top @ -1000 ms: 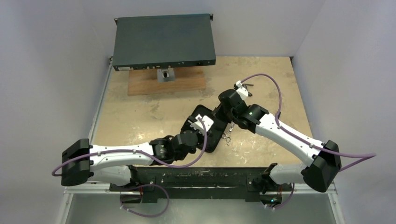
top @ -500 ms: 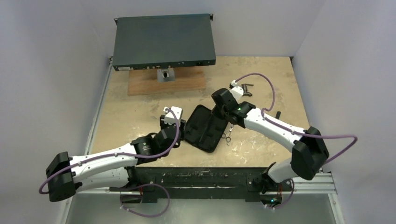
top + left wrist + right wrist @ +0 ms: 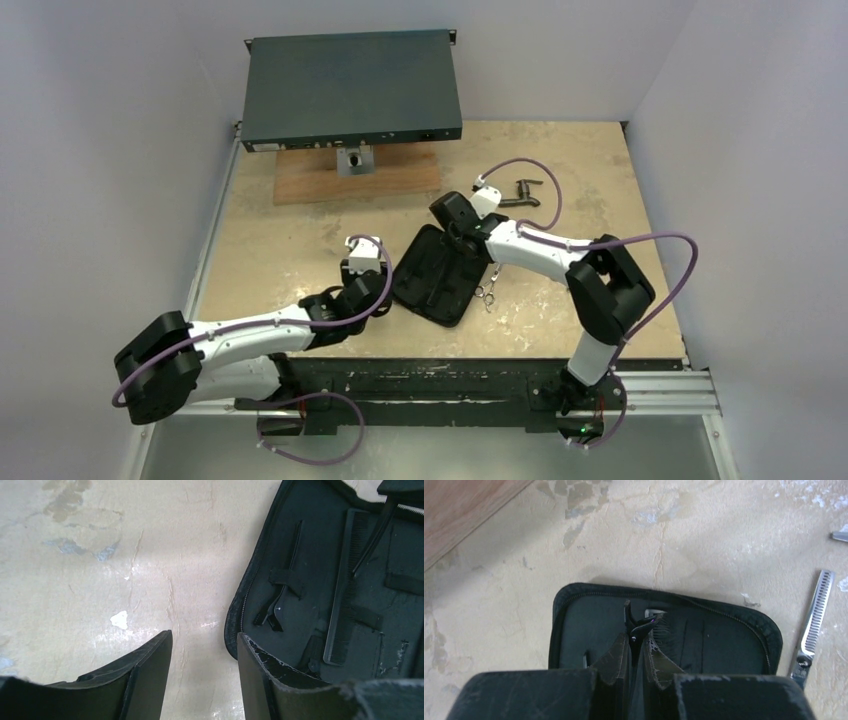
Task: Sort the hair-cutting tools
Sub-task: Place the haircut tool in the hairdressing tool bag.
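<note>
Slim black comb (image 3: 345, 605) lies inside the open black case (image 3: 440, 290) mid-bench (image 3: 290, 240), with a thin black clip (image 3: 280, 592) tucked at its 9 o'clock. Right jaws are clenched on a second clip (image 3: 636, 625), its tip over the comb; only the wrist views catch that. Silver scissors (image 3: 487, 292) lie at the case's 3 o'clock. Left jaws hang released at its 9 o'clock edge. T-shaped fitting (image 3: 522, 192) sits at 1 o'clock.

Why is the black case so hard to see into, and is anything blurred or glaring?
Left wrist view: the dark case swallows light, so the comb barely stands out; the table shines pale beside the soft-edged left fingers. Right wrist view: the scissors gleam; the right fingers, shut on the clip, are dark and fuzzy. Top view: even light, faint shadows.
</note>
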You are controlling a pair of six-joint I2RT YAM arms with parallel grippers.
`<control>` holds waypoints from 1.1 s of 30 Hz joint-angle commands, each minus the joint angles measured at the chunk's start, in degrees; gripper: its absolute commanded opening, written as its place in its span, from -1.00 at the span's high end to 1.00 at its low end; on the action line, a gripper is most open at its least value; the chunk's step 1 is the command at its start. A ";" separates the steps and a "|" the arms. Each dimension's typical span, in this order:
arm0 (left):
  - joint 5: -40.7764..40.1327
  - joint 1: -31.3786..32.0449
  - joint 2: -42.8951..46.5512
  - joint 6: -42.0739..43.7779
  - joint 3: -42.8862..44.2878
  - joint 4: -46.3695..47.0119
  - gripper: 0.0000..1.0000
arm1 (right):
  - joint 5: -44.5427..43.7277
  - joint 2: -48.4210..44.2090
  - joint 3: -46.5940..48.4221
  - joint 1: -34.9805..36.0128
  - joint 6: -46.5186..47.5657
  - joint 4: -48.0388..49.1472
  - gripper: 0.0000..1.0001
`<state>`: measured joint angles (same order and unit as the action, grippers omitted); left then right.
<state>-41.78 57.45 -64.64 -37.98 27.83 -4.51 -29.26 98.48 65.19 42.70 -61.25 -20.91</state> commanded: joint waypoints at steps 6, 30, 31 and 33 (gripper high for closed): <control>3.96 -2.72 -3.30 -1.78 -2.89 10.18 0.02 | -8.09 4.53 4.07 0.69 0.53 4.54 1.00; 8.39 -5.37 -8.27 -2.30 -3.04 13.72 0.08 | -19.90 8.83 2.42 6.19 -2.04 11.10 1.00; 8.40 -5.46 -8.23 -2.36 -3.08 13.66 0.08 | -19.99 8.99 2.48 6.36 -2.37 10.95 1.00; 8.48 -5.47 -8.16 -2.41 -3.13 13.60 0.09 | -19.85 8.99 2.03 6.68 -2.34 11.45 1.00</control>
<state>-33.58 52.45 -72.79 -39.05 25.04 6.81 -45.71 107.33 67.05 48.62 -62.04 -11.35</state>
